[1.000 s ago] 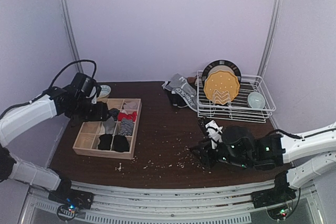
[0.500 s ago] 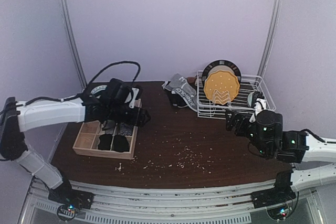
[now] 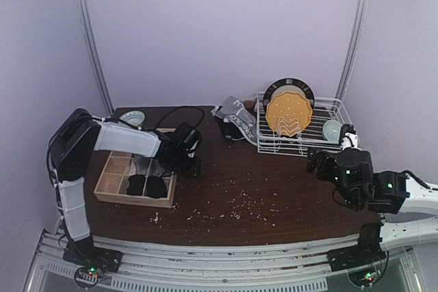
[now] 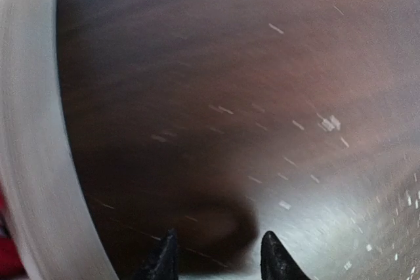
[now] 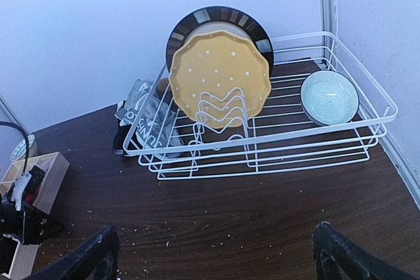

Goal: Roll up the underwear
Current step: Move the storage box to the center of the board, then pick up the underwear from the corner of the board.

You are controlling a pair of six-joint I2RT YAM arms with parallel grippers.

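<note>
A pile of the underwear (image 3: 233,120) lies unrolled at 12 o'clock on the dark wooden table (image 3: 226,176). A grey pair with a white-lettered waistband sits on top, with darker cloth under it. The pile rests just beside the left end of a white wire dish rack (image 3: 306,143), which fills the 1 to 2 o'clock corner. In the rack a yellow dotted plate (image 3: 289,113) stands upright in front of a dark striped plate (image 3: 289,85), and a small pale green bowl (image 3: 333,130) leans at the rack's right end.

The left arm reaches across a wooden divided box (image 3: 109,184) at 9 o'clock. The left gripper (image 4: 220,234) hangs low over bare table just off the box's right side, at about 10 o'clock from the table's middle. Its own camera, heavily blurred, shows the two dark fingertips partly spread, with only the crumb-flecked tabletop between them. Two dark cloth bundles (image 3: 147,184) fill the box's near compartments. A small striped bowl (image 3: 133,117) stands at 11 o'clock, behind the box.

The right gripper (image 5: 215,231) is raised over the table at 3 o'clock and faces the dish rack. Its jaws are spread wide and hold nothing. From its wrist camera the underwear shows through the rack's wires at 10 o'clock, well apart from the fingers. Pale crumbs (image 3: 239,204) are scattered over the table's near half, towards 6 o'clock. Neither gripper touches the pile.
</note>
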